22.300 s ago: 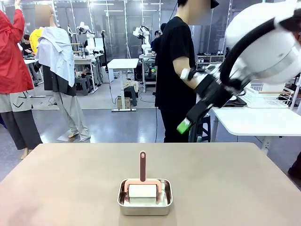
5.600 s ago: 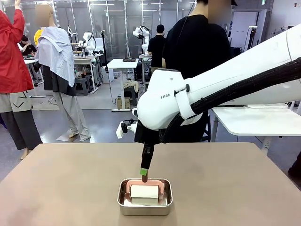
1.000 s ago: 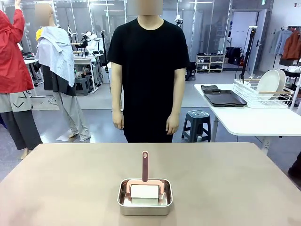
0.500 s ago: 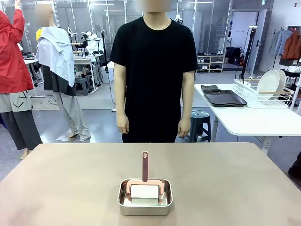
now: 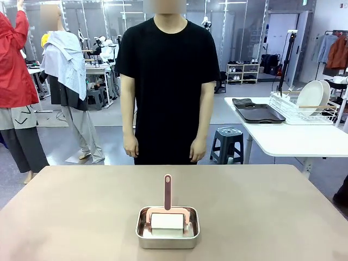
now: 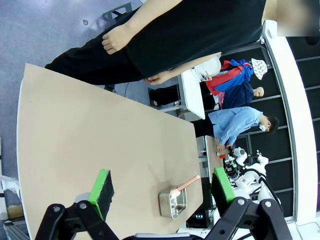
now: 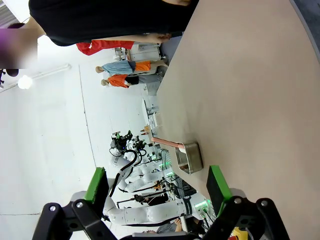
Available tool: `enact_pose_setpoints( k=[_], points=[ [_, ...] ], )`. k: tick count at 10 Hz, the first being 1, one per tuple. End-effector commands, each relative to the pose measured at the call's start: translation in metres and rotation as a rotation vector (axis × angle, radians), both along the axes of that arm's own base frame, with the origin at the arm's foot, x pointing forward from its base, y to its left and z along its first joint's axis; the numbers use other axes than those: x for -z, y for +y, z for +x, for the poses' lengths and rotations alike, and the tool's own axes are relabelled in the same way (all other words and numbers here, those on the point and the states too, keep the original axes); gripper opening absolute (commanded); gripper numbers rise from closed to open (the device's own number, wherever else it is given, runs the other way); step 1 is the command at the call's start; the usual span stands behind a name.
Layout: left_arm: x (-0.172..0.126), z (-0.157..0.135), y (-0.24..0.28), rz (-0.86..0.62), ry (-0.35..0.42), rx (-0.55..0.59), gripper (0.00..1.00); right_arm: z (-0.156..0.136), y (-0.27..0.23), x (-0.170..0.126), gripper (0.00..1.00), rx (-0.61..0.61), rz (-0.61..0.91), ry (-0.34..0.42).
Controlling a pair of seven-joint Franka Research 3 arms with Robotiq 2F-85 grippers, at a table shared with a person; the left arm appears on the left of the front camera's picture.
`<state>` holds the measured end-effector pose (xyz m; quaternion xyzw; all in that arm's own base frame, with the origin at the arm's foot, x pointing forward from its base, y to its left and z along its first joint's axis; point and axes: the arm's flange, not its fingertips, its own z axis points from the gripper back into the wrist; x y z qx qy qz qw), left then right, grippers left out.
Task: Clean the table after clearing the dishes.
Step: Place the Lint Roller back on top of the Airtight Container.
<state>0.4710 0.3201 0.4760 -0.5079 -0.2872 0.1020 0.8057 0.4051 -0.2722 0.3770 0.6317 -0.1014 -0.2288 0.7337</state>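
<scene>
**Both pincers spread wide above the table, the dishes on the side table**

The left gripper (image 6: 162, 187) has its two jaws spread wide, and nothing is between its green pads (image 6: 102, 186). It hangs over the beige table (image 6: 100, 145) and touches nothing. Beyond its fingertips, near the pad on the picture's right, stands a small steel pan (image 6: 173, 203) on the table top. A pink handle (image 6: 185, 184) sticks out of the pan, away from the gripper.

The right gripper (image 7: 157, 187) is also spread wide and holds nothing. It too is above the table (image 7: 250, 85), apart from the surface. The steel pan (image 7: 189, 158) lies ahead of it, between the lines of its two fingers, with the pink handle (image 7: 165, 143) pointing to the picture's left.

In the front view the pan (image 5: 167, 227) sits on the near middle of the table (image 5: 261, 206). In it lies a white roller (image 5: 167, 221) in a pink frame, and the handle (image 5: 167, 192) rises upright. A person in a black shirt (image 5: 167, 81) stands at the far edge, both hands hanging down, well apart from both grippers.

The dishes are off the big table. White plates (image 5: 312, 95) stand on edge in a wire rack (image 5: 302, 111) on the white side table (image 5: 293, 138), and a dark tray (image 5: 256, 111) lies just beside the rack.
</scene>
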Motion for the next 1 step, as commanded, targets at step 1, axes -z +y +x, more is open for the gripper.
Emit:
enact_pose_setpoints(
  k=[1],
  points=[
    [-0.0016,-0.0022,0.0013,0.009,-0.003,0.0,1.0,-0.0048,0.0017,0.0,1.0,-0.014,-0.004,-0.019]
  ],
)
